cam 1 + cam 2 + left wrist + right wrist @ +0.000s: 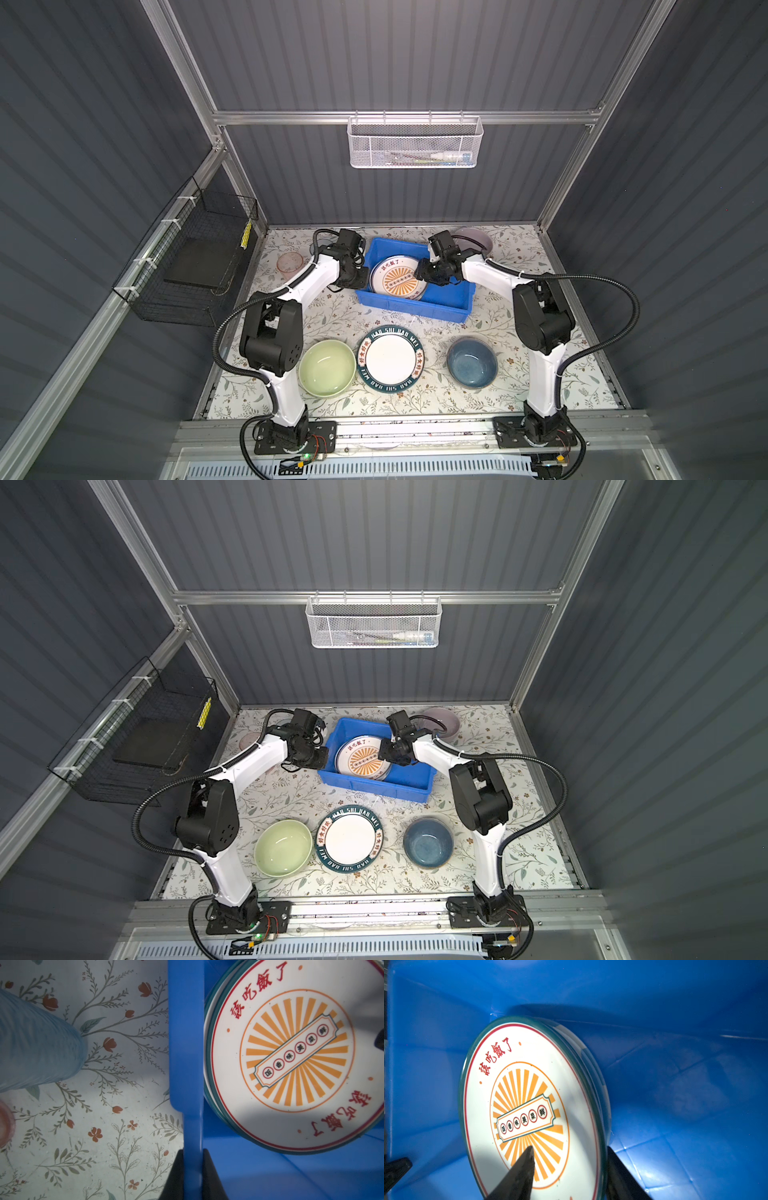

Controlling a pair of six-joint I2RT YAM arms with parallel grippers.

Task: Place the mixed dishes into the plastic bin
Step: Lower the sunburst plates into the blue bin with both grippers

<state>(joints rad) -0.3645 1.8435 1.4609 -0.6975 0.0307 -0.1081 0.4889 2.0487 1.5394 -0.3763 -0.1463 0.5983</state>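
The blue plastic bin [449, 301] [411, 783] stands at the back middle of the table. My left gripper [193, 1153] [362, 277] is shut on its left wall. Inside, an orange-sunburst plate [397, 279] [529, 1088] lies tilted on other plates. My right gripper [570, 1150] [428, 275] is open astride this plate's right edge, one finger over its face and one behind the rim. On the front of the table sit a green bowl [327, 368], a lettered-rim plate [390, 359] and a blue bowl [472, 361]. A pink bowl [476, 241] sits at the back right.
A pink tumbler [289, 262] stands at the back left, and a blue tumbler [37, 1047] stands near the bin's left wall. A white mesh basket [415, 143] hangs on the back wall and a black wire basket [195, 266] on the left wall.
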